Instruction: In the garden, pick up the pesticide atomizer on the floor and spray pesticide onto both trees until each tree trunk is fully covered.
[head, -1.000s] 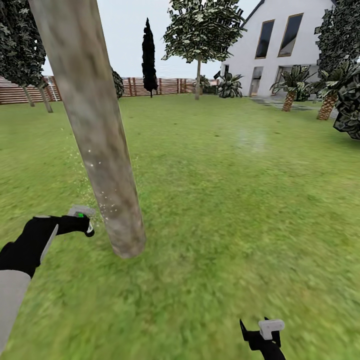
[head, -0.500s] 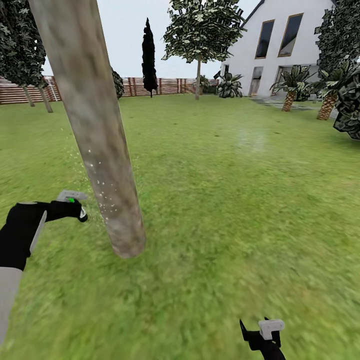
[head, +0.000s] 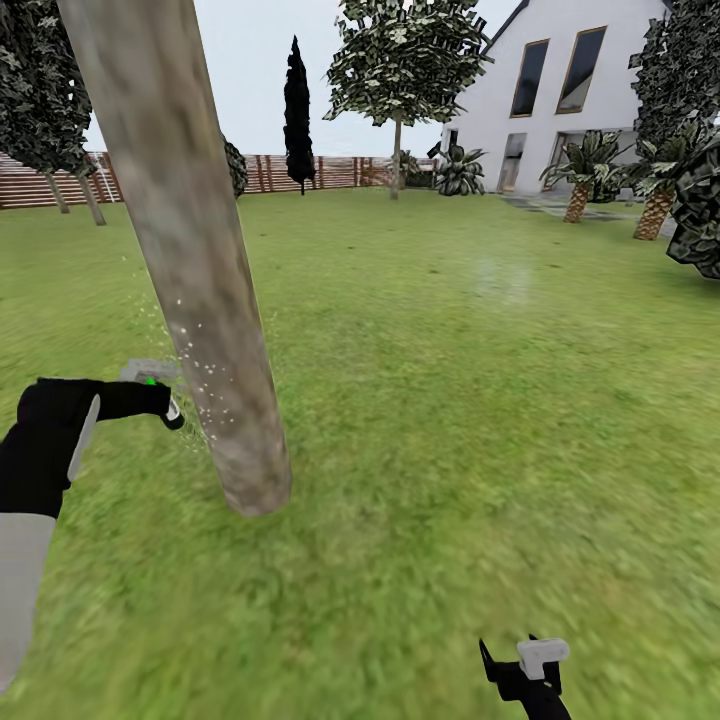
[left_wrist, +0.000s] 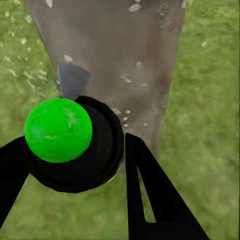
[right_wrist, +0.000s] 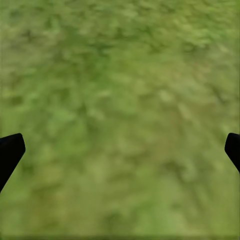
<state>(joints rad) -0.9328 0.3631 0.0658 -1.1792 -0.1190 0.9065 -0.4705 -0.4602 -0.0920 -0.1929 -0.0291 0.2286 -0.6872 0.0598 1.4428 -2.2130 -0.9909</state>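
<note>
Since half a second ago my left gripper (head: 168, 403) edged closer to the thick mottled grey-brown tree trunk (head: 196, 280), clamped on the small dark atomizer with a green cap (left_wrist: 58, 130), nozzle just beside the bark. Whitish pesticide specks (head: 200, 375) dot it. Right gripper (right_wrist: 120, 150) spread wide over green grass lawn (head: 470, 400); brown slat fence (head: 310, 172) behind.

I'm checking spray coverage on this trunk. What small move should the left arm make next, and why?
Probably move the left gripper slowly down along the tree trunk, atomizer aimed at it. The pesticide specks cluster level with the gripper and above it, while the bark near the base looks bare.
</note>
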